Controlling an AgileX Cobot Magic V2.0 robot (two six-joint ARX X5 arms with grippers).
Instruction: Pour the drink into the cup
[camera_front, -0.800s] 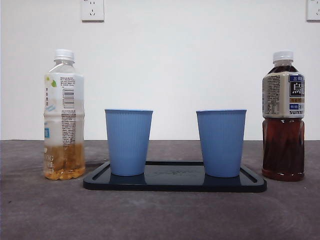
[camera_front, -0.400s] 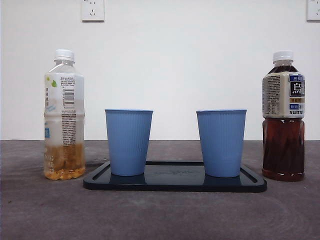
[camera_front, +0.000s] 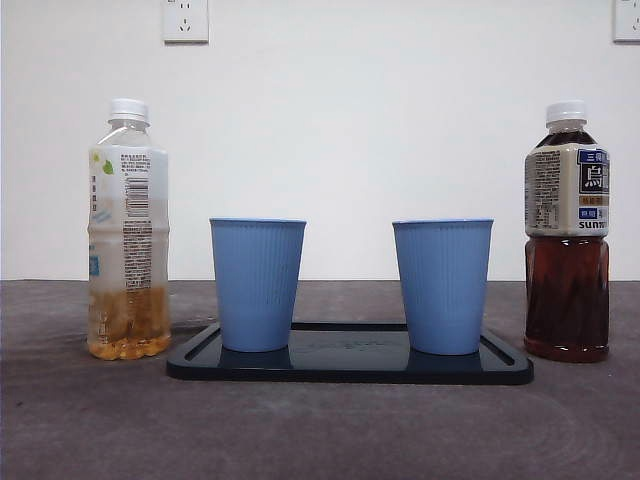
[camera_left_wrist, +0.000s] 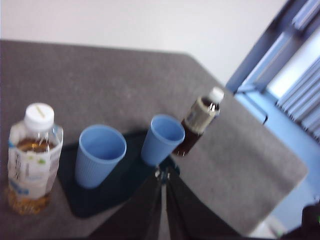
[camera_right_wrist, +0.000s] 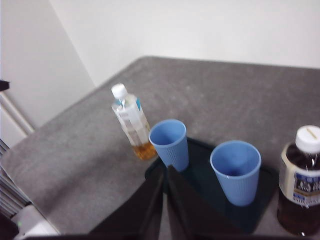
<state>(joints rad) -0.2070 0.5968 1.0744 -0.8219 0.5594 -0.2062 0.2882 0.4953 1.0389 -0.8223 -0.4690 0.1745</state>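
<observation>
Two blue ribbed cups, one on the left (camera_front: 257, 285) and one on the right (camera_front: 442, 287), stand upright on a black tray (camera_front: 350, 368). To the tray's left is a capped clear bottle (camera_front: 128, 230) with a little yellowish drink at its bottom. A capped bottle of dark tea (camera_front: 567, 235) stands to its right. My left gripper (camera_left_wrist: 163, 172) hangs shut and empty high above the tray, well clear of the cups (camera_left_wrist: 99, 155) and bottles. My right gripper (camera_right_wrist: 164, 170) is likewise shut, empty and high over the cups (camera_right_wrist: 236, 170). Neither gripper shows in the front view.
The table is a grey mat (camera_front: 320, 430) with a white wall behind it. Two wall sockets (camera_front: 185, 20) sit high on that wall. The right wrist view shows the table's edge (camera_right_wrist: 55, 125) beyond the pale bottle (camera_right_wrist: 131, 122).
</observation>
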